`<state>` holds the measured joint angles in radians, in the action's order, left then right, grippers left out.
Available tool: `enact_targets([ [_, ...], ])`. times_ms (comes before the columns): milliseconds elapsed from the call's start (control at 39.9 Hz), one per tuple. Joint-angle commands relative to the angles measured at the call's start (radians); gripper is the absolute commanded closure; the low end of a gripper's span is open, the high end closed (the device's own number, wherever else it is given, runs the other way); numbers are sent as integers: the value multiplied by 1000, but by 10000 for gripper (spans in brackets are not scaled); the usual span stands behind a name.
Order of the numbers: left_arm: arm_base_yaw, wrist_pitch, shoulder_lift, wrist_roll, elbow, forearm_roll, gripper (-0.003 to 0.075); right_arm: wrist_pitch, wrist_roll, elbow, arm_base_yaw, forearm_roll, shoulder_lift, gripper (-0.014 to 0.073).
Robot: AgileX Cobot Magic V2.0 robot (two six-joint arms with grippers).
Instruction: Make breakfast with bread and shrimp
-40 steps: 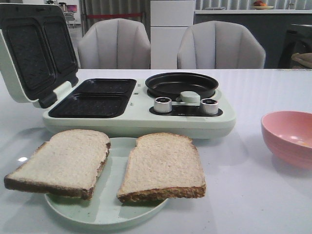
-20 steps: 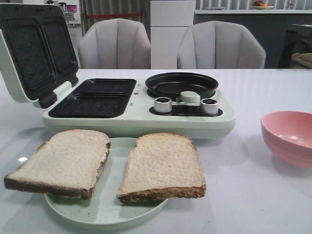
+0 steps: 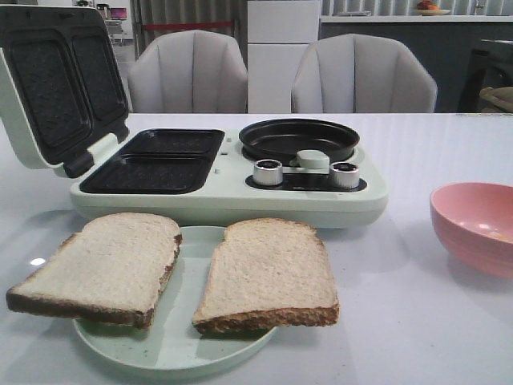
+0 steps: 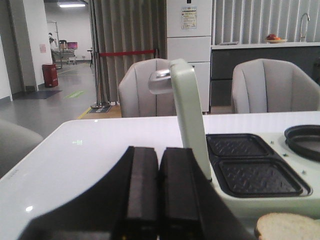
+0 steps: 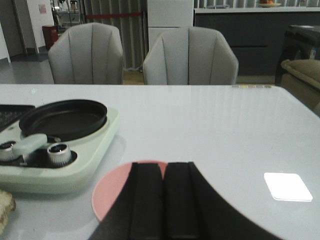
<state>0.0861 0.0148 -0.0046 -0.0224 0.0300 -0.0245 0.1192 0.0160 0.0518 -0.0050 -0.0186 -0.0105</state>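
The left tool (image 4: 159,192) and right tool (image 5: 164,200) are both pressed together, holding nothing. The bread (image 3: 268,274) lies on the plate (image 3: 180,341) near the cooker (image 3: 224,172). I think: spread the left tool wide, then pinch a crust gently.

A pale green breakfast maker (image 3: 240,188) sits mid-table with its lid (image 3: 56,80) raised at the left. A green plate (image 3: 172,337) lies nearer, a pink bowl (image 3: 477,224) at right, two grey chairs (image 3: 188,72) beyond.
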Motion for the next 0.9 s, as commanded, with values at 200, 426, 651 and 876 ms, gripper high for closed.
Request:
enact_targets([
  [200,8,-78,46,6,374,-26,619,152,-9,364,-4,-5,42,541],
  [426,8,-350,227,6,608,-26,619,346,-9,579,-4,-5,251,541],
  [651,8,-410,382,6,608,-30,619,437,-9,605,-4,-5,437,541],
  [876,8,-526,497,6,591,-28,619,489,-9,605,-4,-5,592,541],
])
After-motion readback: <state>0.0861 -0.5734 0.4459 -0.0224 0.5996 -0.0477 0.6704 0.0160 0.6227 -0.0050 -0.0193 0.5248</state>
